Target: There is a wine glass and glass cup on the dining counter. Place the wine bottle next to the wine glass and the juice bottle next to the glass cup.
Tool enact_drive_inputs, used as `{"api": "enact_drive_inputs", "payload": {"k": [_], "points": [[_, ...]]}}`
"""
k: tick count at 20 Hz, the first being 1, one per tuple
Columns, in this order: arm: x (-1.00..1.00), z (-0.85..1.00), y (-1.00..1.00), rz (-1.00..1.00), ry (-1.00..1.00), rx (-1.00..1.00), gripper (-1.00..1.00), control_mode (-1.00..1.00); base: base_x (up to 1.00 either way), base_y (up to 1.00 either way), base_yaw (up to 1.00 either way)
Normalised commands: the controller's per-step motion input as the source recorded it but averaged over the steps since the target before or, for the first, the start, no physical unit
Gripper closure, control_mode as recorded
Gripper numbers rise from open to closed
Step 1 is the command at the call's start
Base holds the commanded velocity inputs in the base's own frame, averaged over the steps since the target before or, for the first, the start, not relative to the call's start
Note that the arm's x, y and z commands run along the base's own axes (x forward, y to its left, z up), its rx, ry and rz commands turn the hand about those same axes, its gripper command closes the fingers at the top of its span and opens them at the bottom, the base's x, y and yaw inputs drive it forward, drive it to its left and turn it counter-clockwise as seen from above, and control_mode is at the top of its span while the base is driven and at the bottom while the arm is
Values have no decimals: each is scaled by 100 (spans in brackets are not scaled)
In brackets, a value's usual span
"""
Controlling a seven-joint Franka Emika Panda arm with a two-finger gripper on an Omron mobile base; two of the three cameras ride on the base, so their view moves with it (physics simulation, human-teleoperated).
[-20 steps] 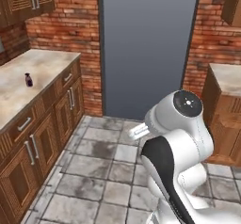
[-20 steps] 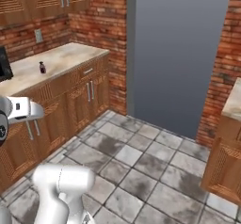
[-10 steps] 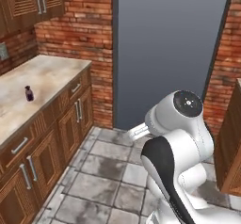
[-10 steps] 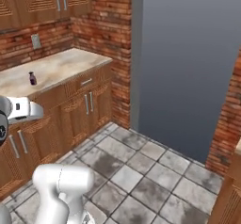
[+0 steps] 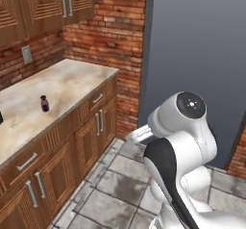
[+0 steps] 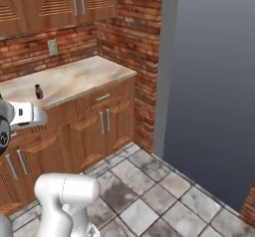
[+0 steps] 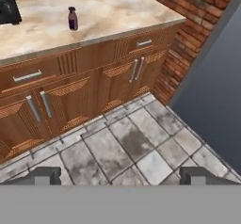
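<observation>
Base driven closer to wall counter (image 7: 108, 16), juice bottle (image 7: 72, 19) upright there, well beyond wide-open claw (image 7: 120, 175)

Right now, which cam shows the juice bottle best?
Hand view: the juice bottle stands upright on the wall counter, purple body and dark cap distinct. The left base view and right base view show it as a small dark shape.
</observation>
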Motion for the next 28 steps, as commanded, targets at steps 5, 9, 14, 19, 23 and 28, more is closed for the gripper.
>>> {"api": "enact_drive_inputs", "payload": {"k": [5,9,14,19,23,28], "points": [[0,0,0,0,0,0,-100,100,61,0,57],[0,0,0,0,0,0,-100,100,59,0,58],[0,0,0,0,0,0,-100,100,57,0,50],[0,0,0,0,0,0,-100,100,60,-2,35],[0,0,0,0,0,0,-100,100,60,-9,24],[0,0,0,0,0,0,-100,100,53,-24,16]]}}
